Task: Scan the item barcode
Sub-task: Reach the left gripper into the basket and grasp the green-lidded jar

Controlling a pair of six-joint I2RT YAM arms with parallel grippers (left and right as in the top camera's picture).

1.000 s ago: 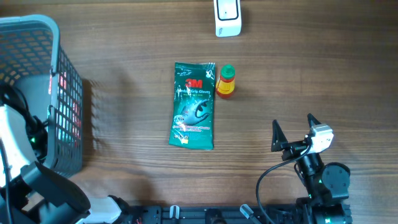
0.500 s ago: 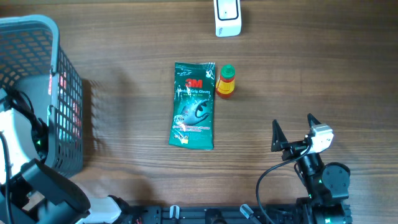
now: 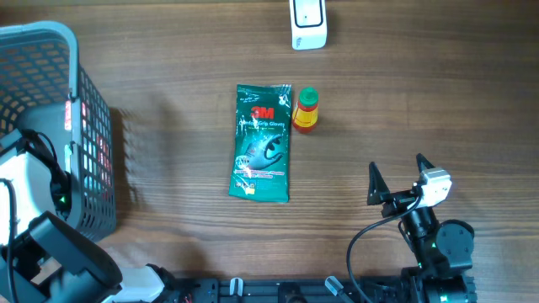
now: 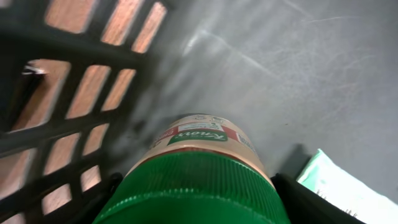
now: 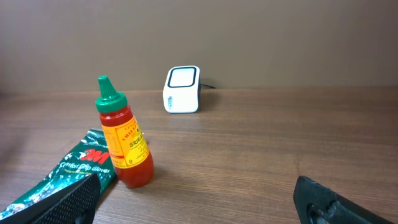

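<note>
In the basket [image 3: 91,126] at the desk's [image 3: 438,84] left edge, left fingers [image 4: 306,203] flank a stiff, likely slippery jar [image 4: 200,134] — contact unclear; its ribbed lid [image 4: 189,186] offers hold. Right fingers [image 3: 373,183] gape, empty.

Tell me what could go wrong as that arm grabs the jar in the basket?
The left pincer flanks only the ribbed green lid of the tan Knorr jar; it could slip. The dark plastic mesh basket wall stands close, so lifting might snag. No barcode shows on the label, so the white box-shaped scanner may miss it.
</note>
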